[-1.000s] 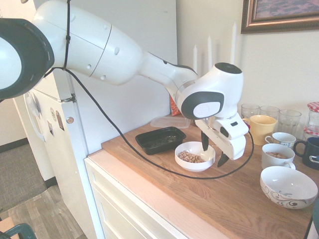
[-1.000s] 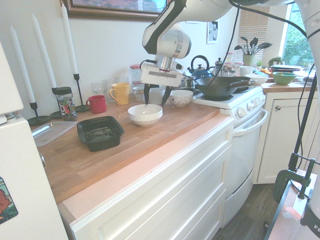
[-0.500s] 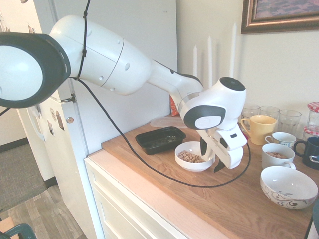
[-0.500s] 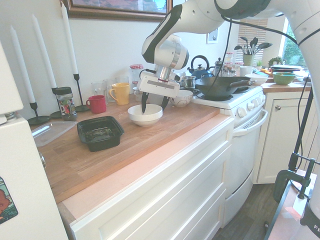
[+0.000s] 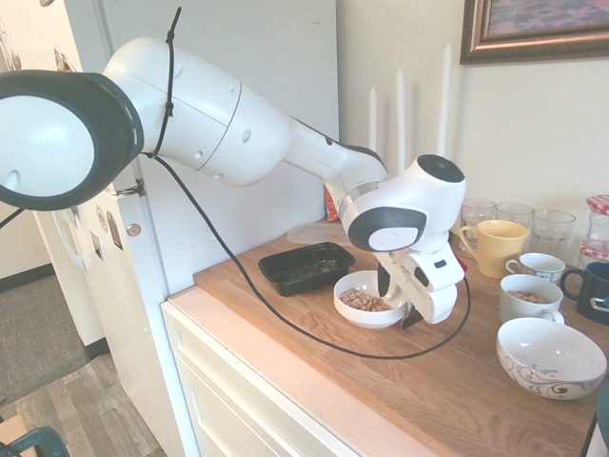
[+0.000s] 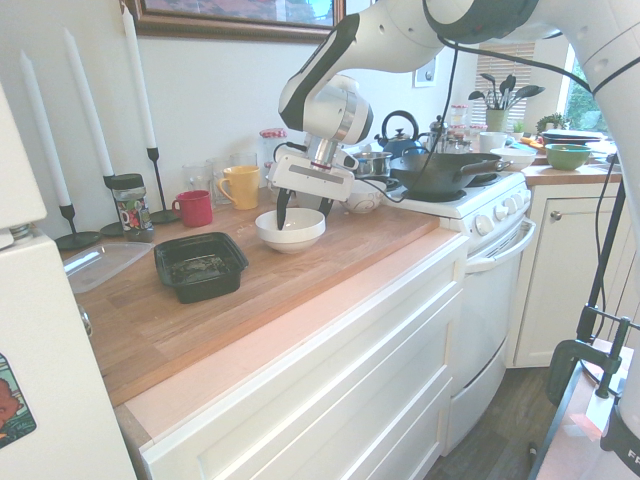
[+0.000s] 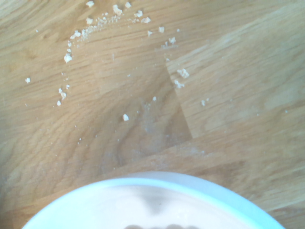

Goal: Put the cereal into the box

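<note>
Now the claw straddles the white bowl's rim.
Spread wide, holding nothing; cereal sits inside, box left of centre.

The first outside camera stands by the fridge end of the wooden counter and looks along it toward the wall, with the arm coming in from the left. The second outside camera stands farther back in the room and looks at the counter from the other side, toward the stove. Both see the white bowl and the black box. The wrist camera looks down from very close at the bowl's rim and crumbs.
</note>
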`<act>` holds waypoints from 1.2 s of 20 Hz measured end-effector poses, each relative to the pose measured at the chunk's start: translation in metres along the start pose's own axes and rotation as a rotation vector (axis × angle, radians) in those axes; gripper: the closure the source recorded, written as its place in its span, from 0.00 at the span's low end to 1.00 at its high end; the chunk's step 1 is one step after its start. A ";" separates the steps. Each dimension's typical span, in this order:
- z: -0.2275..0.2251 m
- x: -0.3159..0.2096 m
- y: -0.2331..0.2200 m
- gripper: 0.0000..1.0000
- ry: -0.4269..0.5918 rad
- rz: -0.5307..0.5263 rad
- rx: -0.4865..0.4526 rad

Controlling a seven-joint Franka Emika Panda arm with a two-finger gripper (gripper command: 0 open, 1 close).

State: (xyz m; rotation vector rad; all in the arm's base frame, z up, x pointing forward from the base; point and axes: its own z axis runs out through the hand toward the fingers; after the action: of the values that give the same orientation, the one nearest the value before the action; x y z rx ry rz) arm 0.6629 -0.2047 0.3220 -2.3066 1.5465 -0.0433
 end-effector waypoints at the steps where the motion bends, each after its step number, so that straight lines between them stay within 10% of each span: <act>1: 0.000 0.001 0.001 1.00 0.000 0.002 0.001; 24: -0.002 0.001 -0.005 1.00 -0.013 -0.001 0.018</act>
State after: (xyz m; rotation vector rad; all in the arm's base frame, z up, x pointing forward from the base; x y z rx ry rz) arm 0.6671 -0.2047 0.3252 -2.2894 1.5325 -0.0429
